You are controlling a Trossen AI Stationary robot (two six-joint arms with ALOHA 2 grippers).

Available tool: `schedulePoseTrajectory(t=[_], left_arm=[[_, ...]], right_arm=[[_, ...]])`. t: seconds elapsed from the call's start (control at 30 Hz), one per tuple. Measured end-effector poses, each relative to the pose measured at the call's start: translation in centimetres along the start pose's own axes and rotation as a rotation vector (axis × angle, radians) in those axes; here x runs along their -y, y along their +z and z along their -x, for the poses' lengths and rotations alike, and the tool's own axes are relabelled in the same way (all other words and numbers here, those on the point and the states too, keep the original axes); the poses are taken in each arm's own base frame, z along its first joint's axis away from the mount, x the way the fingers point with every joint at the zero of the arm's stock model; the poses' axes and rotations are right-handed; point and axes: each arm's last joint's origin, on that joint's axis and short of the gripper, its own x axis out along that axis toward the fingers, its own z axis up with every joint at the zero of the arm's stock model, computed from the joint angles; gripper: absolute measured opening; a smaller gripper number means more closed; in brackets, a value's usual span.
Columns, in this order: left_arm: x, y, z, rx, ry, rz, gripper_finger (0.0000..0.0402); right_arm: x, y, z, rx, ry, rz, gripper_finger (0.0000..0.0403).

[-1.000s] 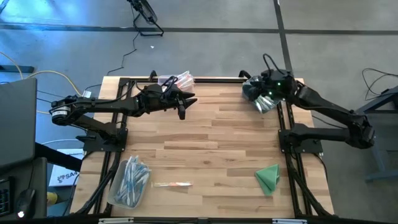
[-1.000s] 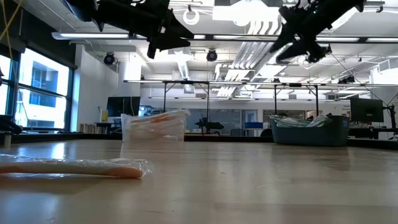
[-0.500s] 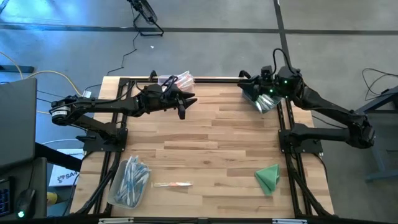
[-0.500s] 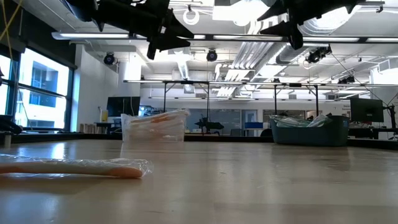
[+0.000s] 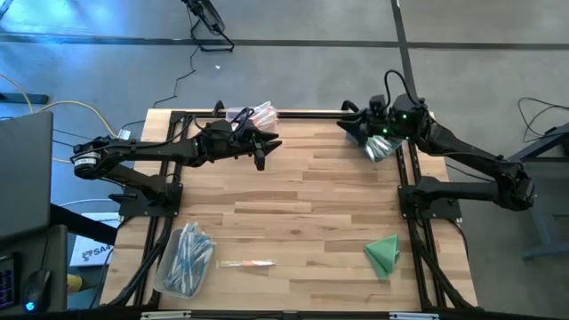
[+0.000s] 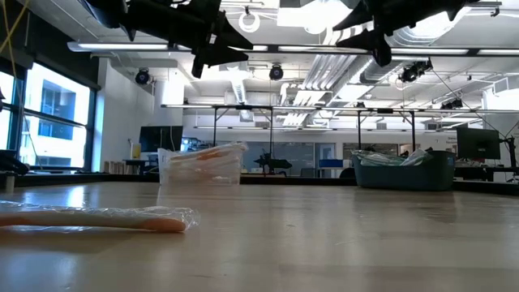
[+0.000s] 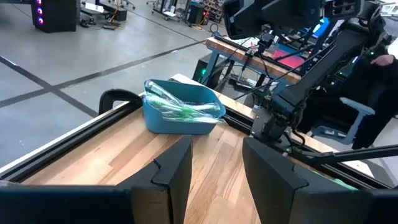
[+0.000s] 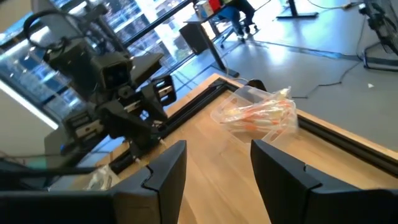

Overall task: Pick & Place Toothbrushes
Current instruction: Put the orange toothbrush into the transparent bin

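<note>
Toothbrushes: thin wrapped sticks, whitish and clear, sorted by accent colour into three containers, with one lying loose point(image 5: 246, 263) on the worktop point(image 5: 293, 213).
Loose toothbrush: a clear wrapper with a pink-orange tip, seen lying flat near the front edge of the worktop, just beside the clear bin of blue ones; in the low view it lies at the near left point(image 6: 97, 217).
Blue toothbrushes: heaped in a clear bin point(image 5: 184, 260) at the front left corner.
Pink-orange toothbrushes: packed in a clear tub point(image 5: 258, 115) at the back edge, just behind the left gripper; also seen in the right wrist view point(image 8: 261, 115).
Green toothbrushes: held in a blue tub point(image 7: 180, 107) at the back right corner, partly hidden beneath the right arm in the high view.
Left gripper point(image 5: 263, 148): held above the back left of the worktop, fingers point(image 7: 174, 168) parted with a clear gap, nothing held between them.
Right gripper point(image 5: 351, 129): held above the back right corner, pointing toward the left arm, fingers point(image 8: 165, 171) spread apart and empty.
Change: the right gripper is turned further toward the middle of the worktop than a second ago, when it was angled down over the blue tub; the left arm and all toothbrushes are unmoved.
Cloth: a folded green cloth point(image 5: 384, 253) is laid at the front right.
Worktop: pale wood planks, framed by black rails.
Room: a grey concrete floor, cables, desks with monitors, large windows and ceiling lights are seen beyond.
</note>
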Motion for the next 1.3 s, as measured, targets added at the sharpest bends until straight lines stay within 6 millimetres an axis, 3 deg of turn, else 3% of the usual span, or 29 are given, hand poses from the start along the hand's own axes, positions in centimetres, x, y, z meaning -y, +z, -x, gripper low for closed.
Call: schedulePoseTrajectory(t=[0.33,0.77,1.3], left_arm=[[0.0,0.0,0.0,0.0,-0.001,0.0,0.0139],[0.0,0.0,0.0,0.0,-0.001,0.0,0.0139],[0.2,0.6,0.0,0.062,-0.01,0.024,0.0139]], right_arm=[[-0.1,0.0,0.0,-0.011,0.022,0.08,0.0171],[-1.3,-0.7,-0.3,-0.032,0.082,0.317,0.0171],[-2.8,-1.6,-1.1,-0.023,0.048,0.33,0.0172]])
